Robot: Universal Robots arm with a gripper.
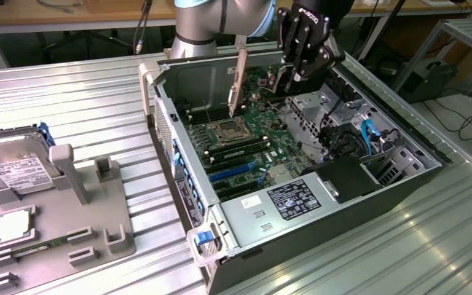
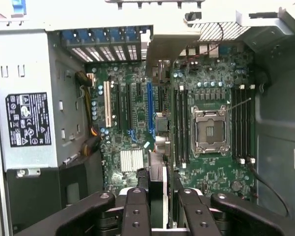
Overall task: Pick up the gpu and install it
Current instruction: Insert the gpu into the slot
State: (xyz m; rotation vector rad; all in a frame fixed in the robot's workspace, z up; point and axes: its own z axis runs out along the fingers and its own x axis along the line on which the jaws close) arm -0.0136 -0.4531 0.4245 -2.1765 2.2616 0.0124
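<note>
Exterior view's left: silver white-labelled hard drive point(image 1: 15, 172) on a grey moulded plastic tray point(image 1: 96, 216); rightward, over the green motherboard point(image 1: 262, 126) of an open grey metal computer case point(image 1: 188, 77), thin black gpu card with long silvery end bracket point(image 1: 238, 77), black gripper point(image 1: 295, 80) jaws clamped on it.

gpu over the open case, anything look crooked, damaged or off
Nothing stands out. The gpu is clamped on edge in the gripper, above the motherboard in the open case and not yet in a slot. Its silvery bracket looks straight, and no damage shows.
</note>
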